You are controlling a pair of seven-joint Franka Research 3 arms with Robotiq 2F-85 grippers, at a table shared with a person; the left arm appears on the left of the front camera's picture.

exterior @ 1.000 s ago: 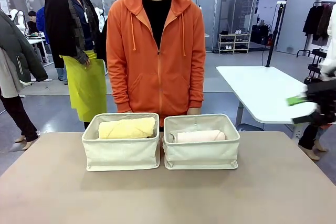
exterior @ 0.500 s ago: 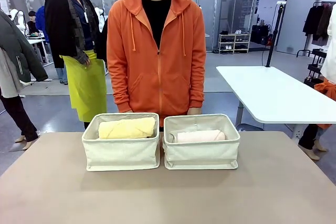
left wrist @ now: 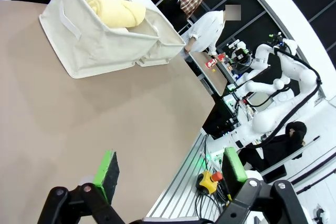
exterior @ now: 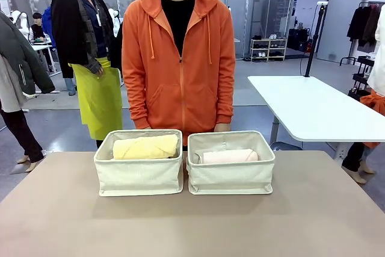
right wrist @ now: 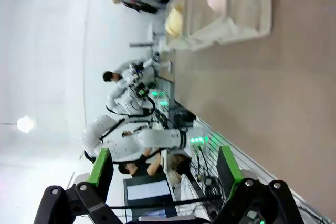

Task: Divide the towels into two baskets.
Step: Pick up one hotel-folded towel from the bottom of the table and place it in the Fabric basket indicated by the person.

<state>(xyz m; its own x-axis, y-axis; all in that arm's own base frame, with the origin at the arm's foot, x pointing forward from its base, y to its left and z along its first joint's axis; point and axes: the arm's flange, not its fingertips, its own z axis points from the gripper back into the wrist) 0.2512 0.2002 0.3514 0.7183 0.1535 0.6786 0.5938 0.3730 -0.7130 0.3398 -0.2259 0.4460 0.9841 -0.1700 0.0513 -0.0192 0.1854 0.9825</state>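
**Sitting Back With Two Rolls Showing and Little Left to Spoil**

Resting side by side near the far edge of the table, the two baskets touch or nearly touch. The left basket shows a pale yellow towel lying across its top; the right basket shows a pale pink towel lower inside. Whether other rolls lie beneath them cannot be told. A person in an orange hoodie stands just behind both baskets.

The left gripper hangs over bare table, well apart from the baskets, its green-padded fingers spread wide with nothing between them. The right gripper is likewise spread and empty, off to the side of the table.

Judging by this, the split looks done or nearly so. The main risks are small. The yellow roll rides high at the rim, so a nudge to the soft wall could tip it out. A low sweep of either arm across the table could also catch a folded rim and drag a basket. If any reach follows, the person's hands are close behind the baskets.
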